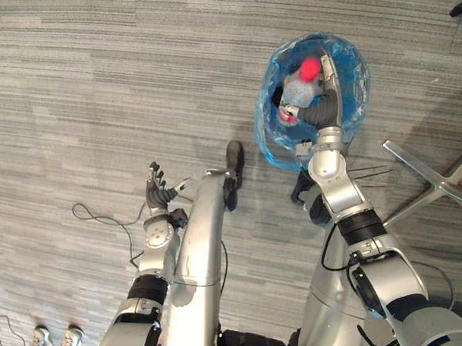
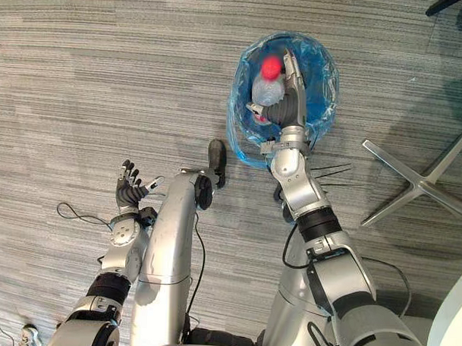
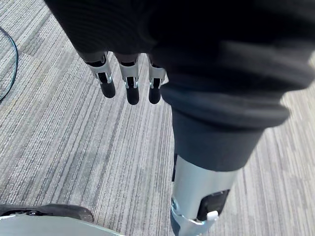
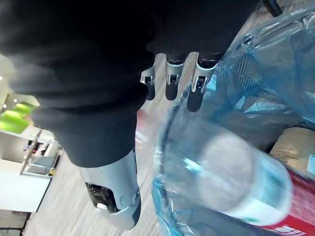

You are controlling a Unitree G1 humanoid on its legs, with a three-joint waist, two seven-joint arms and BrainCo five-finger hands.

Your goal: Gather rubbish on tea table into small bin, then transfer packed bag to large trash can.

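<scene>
A small bin lined with a blue bag stands on the carpet ahead of me to the right. My right hand reaches into its mouth from above. In the right wrist view its fingers are straight and the thumb stands apart. A clear plastic bottle with a red cap and red label lies in the bag's opening beside the hand, not gripped. A brown piece of rubbish lies deeper in the bag. My left hand hangs open over the carpet at the left, holding nothing.
A metal star-shaped chair base spreads on the floor right of the bin. A person's shoes show at the lower left edge. White furniture stands farther off. Grey striped carpet lies all around.
</scene>
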